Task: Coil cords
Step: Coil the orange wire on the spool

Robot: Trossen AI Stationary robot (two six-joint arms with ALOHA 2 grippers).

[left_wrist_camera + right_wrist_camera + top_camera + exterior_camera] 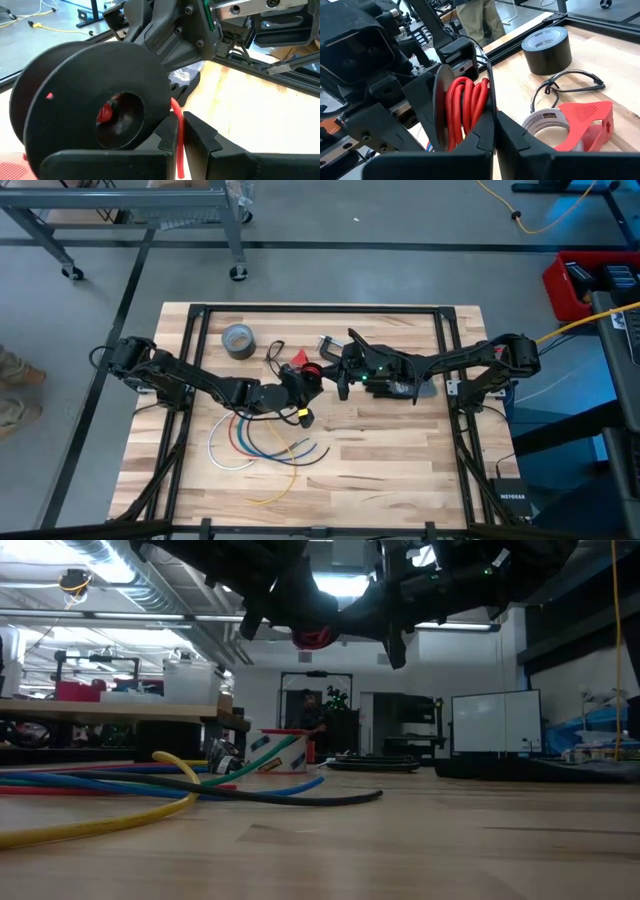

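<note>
The small black spool (314, 371) with its red wire wound on it (465, 107) is held in the air over the middle of the table, between both grippers. It shows above the tabletop in the low view (312, 637). My left gripper (304, 382) comes from the left and is shut on the red wire (177, 135) just beside the spool's flat face (100, 100). My right gripper (336, 373) comes from the right and is shut on the spool's flange. My left gripper pinches a single strand of the red wire (177, 150) between its two fingers, where it leaves the spool's rim. The strand runs straight between the fingers, close beside the spool. My right gripper pinches the thin edge of one spool flange (491, 107) between its two fingers (475, 137), beside the red winding. The spool stands on edge in the hold, lifted clear of the table.
A grey tape roll (238, 340) lies at the far left. A red cone-shaped piece (587, 117) with a white tape ring (547, 125) and a thin black loop (567, 82) lie behind the spool. Fanned coloured wires (262, 448) lie toward the near edge. A person stands beyond the table (475, 15).
</note>
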